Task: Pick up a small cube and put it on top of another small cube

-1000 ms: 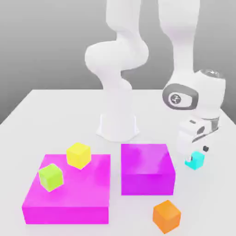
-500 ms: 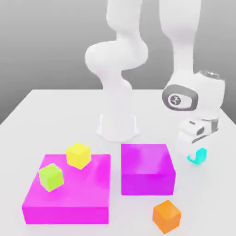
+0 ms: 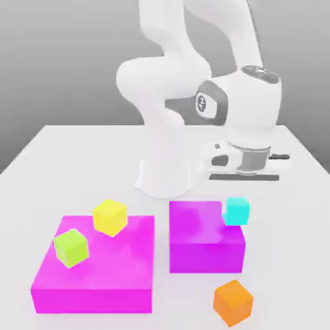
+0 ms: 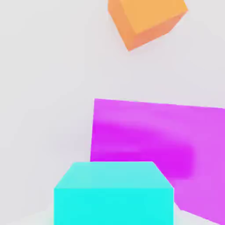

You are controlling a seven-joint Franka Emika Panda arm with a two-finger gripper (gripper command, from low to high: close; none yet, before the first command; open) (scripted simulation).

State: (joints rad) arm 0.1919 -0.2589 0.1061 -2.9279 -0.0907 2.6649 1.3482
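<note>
The small cube (image 3: pixel 236 213), plain cyan, hangs just under my gripper (image 3: pixel 237 201), which is shut on it. In the exterior view it is off the table, level with the top right corner of the smaller magenta block (image 3: pixel 205 238). In the hand view the small cube (image 4: pixel 114 193) sits very close to the camera, with that magenta block (image 4: pixel 154 136) and an orange cube (image 4: pixel 147 19) on the white table beyond it.
A yellow cube (image 3: pixel 109 216) and a green cube (image 3: pixel 71 248) rest on the larger magenta block (image 3: pixel 97 274) at the exterior view's left. The orange cube (image 3: pixel 232 301) lies on the table in front of the smaller block. The arm's white base (image 3: pixel 164 174) stands behind the blocks.
My gripper closed on the cyan cube where it lay on the table at the exterior view's right, then lifted it and carried it left to the smaller magenta block's corner. The hand has turned.
</note>
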